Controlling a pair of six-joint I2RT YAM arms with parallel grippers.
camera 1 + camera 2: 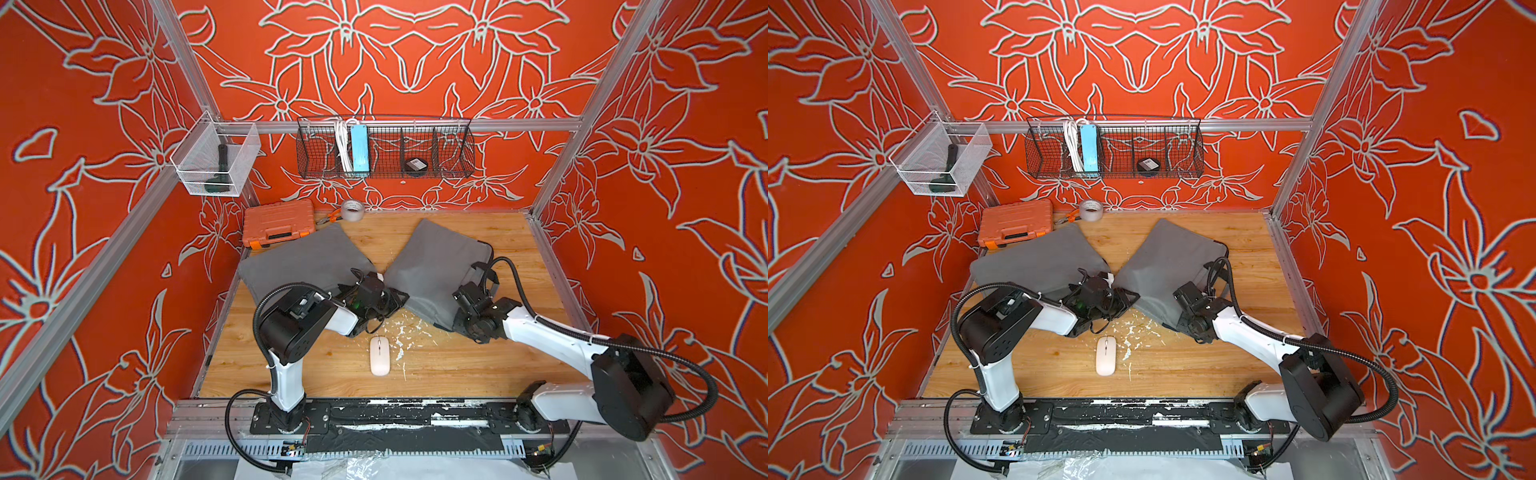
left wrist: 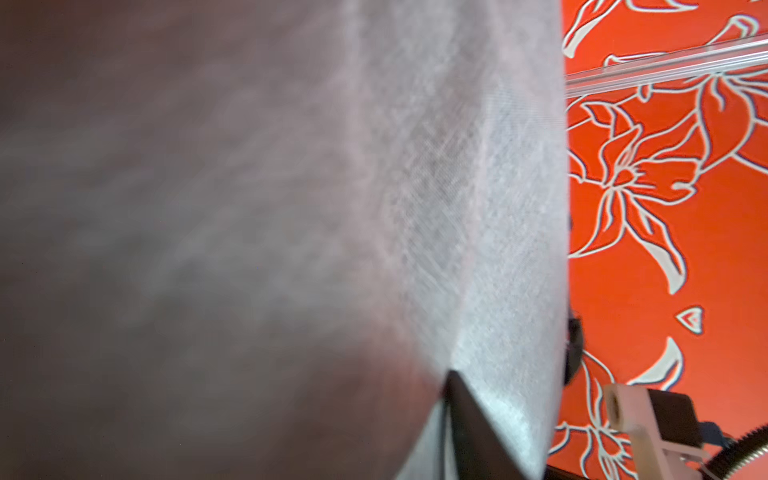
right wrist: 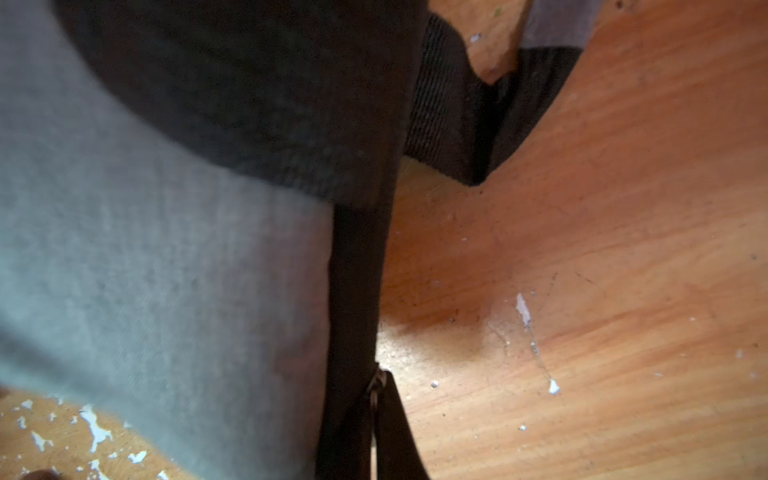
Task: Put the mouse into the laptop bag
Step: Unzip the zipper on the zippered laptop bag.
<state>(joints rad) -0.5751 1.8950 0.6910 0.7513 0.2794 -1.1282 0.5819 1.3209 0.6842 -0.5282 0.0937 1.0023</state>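
Mouse (image 1: 379, 355), white and flat on its belly, lies on the wooden table (image 1: 457, 365) near the front edge. It sits between the two arms, outside the laptop bag (image 1: 432, 266) and clear of both grippers, as both top views show. The laptop bag is grey with black handles on its right side and lies further back on the table. A second grey panel (image 1: 303, 259) lies to its left, and the two meet at one corner; whether they are joined I cannot tell. The left gripper (image 1: 395, 297) sits at that meeting corner. In the left wrist view grey cloth fills nearly the whole picture and only one dark finger (image 2: 469, 424) shows against it, so I cannot tell how its jaws stand or whether they hold the cloth. The right gripper (image 3: 376, 390) is at the bag's right edge, and in the right wrist view its jaws are closed together on the bag's dark trim band (image 3: 357, 291). White flakes (image 1: 399, 332) are scattered on the wood just behind and beside the mouse. At the back left of the table stand an orange tool case (image 1: 277, 223) and a roll of tape (image 1: 352, 210). A black wire basket (image 1: 384, 174) hangs on the rear wall.
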